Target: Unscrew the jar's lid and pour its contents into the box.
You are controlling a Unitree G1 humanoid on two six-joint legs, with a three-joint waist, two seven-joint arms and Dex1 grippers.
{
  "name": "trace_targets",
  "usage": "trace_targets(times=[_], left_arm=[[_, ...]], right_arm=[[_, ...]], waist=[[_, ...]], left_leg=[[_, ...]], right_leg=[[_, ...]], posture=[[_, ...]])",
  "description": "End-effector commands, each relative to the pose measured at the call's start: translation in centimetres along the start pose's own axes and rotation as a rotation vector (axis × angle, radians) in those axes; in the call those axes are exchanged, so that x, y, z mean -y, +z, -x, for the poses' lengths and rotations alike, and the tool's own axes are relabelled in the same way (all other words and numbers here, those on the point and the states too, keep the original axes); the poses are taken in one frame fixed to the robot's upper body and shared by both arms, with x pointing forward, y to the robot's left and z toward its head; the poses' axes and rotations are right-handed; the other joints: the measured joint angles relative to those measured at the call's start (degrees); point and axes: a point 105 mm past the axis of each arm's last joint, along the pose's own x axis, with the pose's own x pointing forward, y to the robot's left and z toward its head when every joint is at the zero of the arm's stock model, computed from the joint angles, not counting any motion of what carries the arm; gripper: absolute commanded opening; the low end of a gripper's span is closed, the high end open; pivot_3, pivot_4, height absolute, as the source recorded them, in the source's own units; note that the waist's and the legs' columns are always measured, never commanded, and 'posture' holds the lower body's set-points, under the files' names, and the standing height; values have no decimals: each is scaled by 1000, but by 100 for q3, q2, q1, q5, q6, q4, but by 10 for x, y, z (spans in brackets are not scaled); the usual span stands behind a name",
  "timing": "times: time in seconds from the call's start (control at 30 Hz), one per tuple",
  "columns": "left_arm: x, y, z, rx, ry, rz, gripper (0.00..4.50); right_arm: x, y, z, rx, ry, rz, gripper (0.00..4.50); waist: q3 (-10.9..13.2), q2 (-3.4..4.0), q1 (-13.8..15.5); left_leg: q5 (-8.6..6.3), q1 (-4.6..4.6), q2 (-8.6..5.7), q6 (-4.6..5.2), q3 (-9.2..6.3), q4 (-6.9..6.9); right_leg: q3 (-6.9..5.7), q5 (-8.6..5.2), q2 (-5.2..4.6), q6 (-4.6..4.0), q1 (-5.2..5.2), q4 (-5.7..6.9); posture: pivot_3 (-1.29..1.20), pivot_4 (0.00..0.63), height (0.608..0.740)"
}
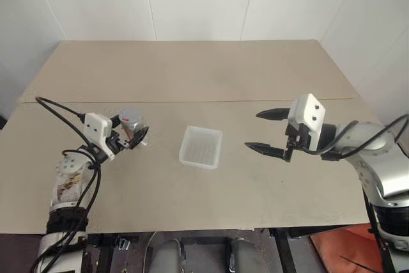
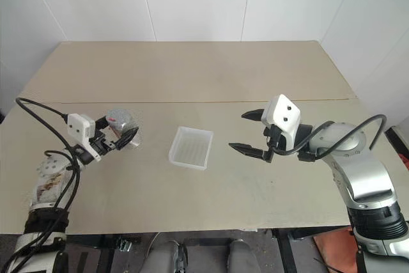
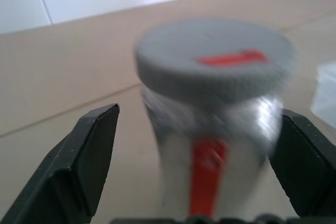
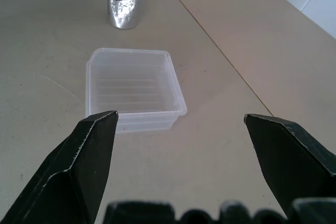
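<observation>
Beige tabletop (image 1: 192, 81): jar (image 1: 133, 129) with lid (image 3: 212, 59) on stands between left gripper's (image 1: 131, 136) open jaws; right gripper (image 1: 263, 131) waits open beside central box (image 1: 200, 147).

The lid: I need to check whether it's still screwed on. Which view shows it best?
The left wrist view: the lid sits close up, grey with a red mark, still on the jar between the open left tool's fingers. The eye views show it small from above. The right wrist view shows just the jar's lower part.
</observation>
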Motion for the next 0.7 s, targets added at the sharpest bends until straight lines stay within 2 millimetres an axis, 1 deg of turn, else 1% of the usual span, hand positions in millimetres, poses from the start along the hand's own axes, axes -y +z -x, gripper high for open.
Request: trace_targets(times=[0.03,0.07,0.17,0.2,0.33,0.37,0.47,0.5,0.6,0.63,0.7], left_arm=[[-2,11,-7,63,8,-20,4477],[-2,12,-8,68,8,-15,4477],[4,8,-9,56,-26,-11,3893],[5,6,-8,52,-30,-10,3616],[7,5,-8,51,-34,5,2253],[8,4,-8,48,-37,6,2018],[10,5,-6,39,-34,4,1999],[13,7,-5,39,-46,1,1999],[25,22,-4,22,-130,-1,1999],[31,35,-4,16,-206,-12,1999],[38,52,-3,0,-308,-14,1999]], right_arm=[[3,11,7,7,-17,50,4500],[3,12,8,5,-17,51,4500],[2,13,11,0,-17,55,4500],[2,13,11,0,-17,56,4500],[2,14,12,-5,-21,59,4500],[2,14,12,-6,-22,59,4500],[-1,14,8,-14,-20,83,4500],[-4,14,7,-11,-13,89,4500],[-8,21,2,21,3,91,4500],[-9,28,-3,60,15,79,4500],[-12,39,-10,113,39,65,4500]], waist=[[0,0,-1],[0,0,-1],[0,0,-5],[0,-1,-9],[0,-1,-8],[0,-1,-7],[0,-1,-9],[0,-1,-10],[1,-2,-14],[2,-2,-14],[8,-13,-43]], left_leg=[[0,0,0,0,0,0],[0,-1,0,0,0,0],[0,-1,0,0,0,0],[0,-1,1,0,0,0],[0,1,1,0,0,0],[0,1,1,0,0,0],[0,0,1,0,0,0],[0,0,1,0,-1,0],[0,0,2,0,-1,0],[0,-1,3,0,-2,0],[1,-1,4,-2,-3,2]], right_leg=[[1,0,-1,0,0,0],[1,0,-1,1,-1,0],[0,1,-1,2,-2,0],[0,1,0,2,-2,1],[1,1,0,2,-1,2],[1,1,0,2,-1,2],[2,1,-1,3,-1,1],[2,1,-1,3,-1,1],[3,1,-1,3,-2,3],[2,2,0,3,-3,3],[2,2,3,3,-5,8]], posture=[[0,150,740],[0,150,740],[0,150,740],[0,150,740],[0,150,740],[0,150,740],[0,150,740],[0,150,740],[0,150,740],[0,150,740],[0,150,740]])
